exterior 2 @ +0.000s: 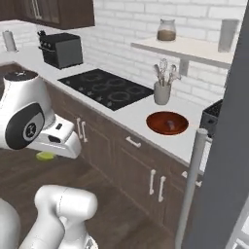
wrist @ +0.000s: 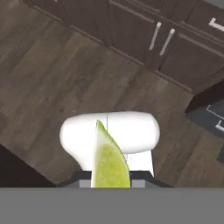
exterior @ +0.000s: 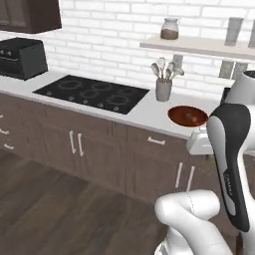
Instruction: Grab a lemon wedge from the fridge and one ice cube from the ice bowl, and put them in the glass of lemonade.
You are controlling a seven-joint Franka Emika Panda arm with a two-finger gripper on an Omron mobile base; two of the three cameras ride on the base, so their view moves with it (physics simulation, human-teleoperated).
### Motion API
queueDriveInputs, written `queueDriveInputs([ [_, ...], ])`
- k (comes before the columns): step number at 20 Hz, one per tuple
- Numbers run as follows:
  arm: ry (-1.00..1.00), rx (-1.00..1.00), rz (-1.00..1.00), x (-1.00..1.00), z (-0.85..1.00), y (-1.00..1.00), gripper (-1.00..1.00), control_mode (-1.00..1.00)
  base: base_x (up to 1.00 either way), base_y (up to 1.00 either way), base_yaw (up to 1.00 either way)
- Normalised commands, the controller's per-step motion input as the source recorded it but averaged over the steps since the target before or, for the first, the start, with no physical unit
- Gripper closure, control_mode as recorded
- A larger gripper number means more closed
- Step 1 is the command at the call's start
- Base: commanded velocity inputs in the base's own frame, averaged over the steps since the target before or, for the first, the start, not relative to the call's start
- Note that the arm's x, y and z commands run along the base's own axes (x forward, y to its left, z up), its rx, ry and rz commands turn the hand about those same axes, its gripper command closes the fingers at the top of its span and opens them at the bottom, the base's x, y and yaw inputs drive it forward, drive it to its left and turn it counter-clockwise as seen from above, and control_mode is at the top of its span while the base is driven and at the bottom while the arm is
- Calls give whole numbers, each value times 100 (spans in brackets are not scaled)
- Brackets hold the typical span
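In the hand view, the pale yellow-green lemon wedge (wrist: 109, 164) stands point-up between my fingertips, with my gripper (wrist: 111, 183) shut on it over the wooden floor. From the right base view, the wedge (exterior 2: 46, 156) shows just under my gripper (exterior 2: 49, 151), low in front of the cabinets. The reddish-brown ice bowl (exterior: 188, 116) (exterior 2: 167, 122) sits on the white counter, right of the cooktop. The fridge's grey door (exterior 2: 228, 146) and bar handle (exterior 2: 192, 180) rise at the right. The glass of lemonade is out of view.
A black cooktop (exterior: 94, 93) (exterior 2: 109, 86) lies in the counter, with a grey utensil holder (exterior: 163, 89) (exterior 2: 162, 92) behind the bowl. A dark toaster oven (exterior: 20, 57) (exterior 2: 62, 49) stands at the left. A wall shelf (exterior: 199, 46) carries a jar. Dark brown cabinets (wrist: 166, 48) line the floor's edge.
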Motion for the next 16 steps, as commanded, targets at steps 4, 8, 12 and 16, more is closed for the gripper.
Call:
queueDriveInputs([
  [4,0,0,0,0,0,0,100,100,31,34,-88],
  [8,0,0,0,0,0,0,100,100,30,37,-88],
  [12,0,0,0,0,0,0,100,100,32,42,-85],
  [16,0,0,0,0,0,0,100,100,38,63,-66],
])
